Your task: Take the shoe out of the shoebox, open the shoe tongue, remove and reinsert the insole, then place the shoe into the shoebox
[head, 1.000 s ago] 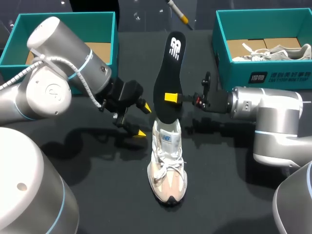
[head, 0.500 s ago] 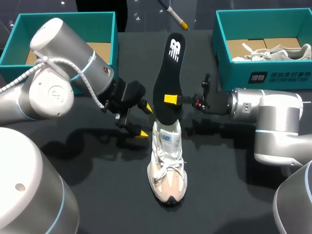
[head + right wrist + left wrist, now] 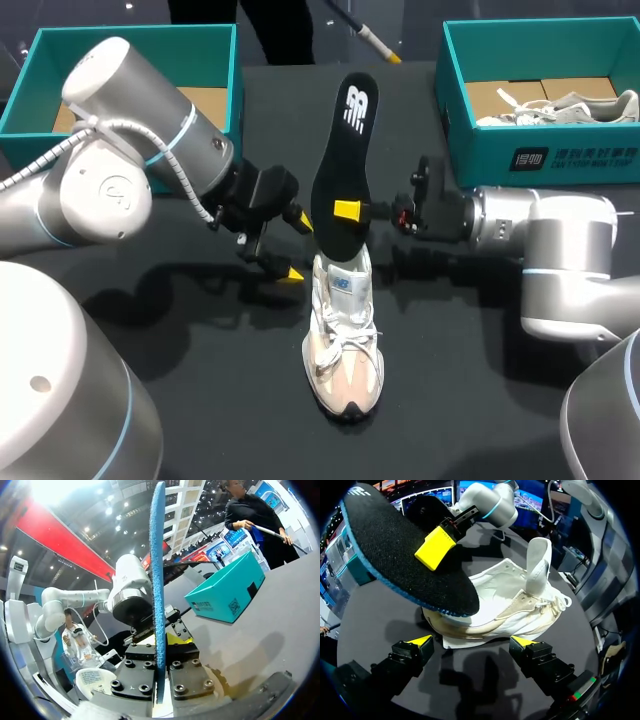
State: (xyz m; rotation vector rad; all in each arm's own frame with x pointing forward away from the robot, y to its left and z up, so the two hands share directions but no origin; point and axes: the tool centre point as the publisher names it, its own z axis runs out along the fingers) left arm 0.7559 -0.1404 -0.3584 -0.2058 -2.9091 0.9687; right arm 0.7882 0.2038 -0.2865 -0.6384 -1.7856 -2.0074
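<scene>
Black insole (image 3: 343,150) within right pincer (image 3: 347,210)

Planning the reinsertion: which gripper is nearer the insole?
Right. The right gripper is shut on the insole. The left gripper is open beside the shoe, clear of the insole.

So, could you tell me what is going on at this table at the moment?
The robot is working on a white shoe that stands on the table between its arms, with its tongue standing up. The right arm's jaws are shut on the black insole, holding it up over the shoe's heel end. The left arm's jaws are open beside the shoe, touching nothing. Whether the insole is coming out or going back in cannot be told. The left shoebox and the right shoebox stand at the far corners.
</scene>
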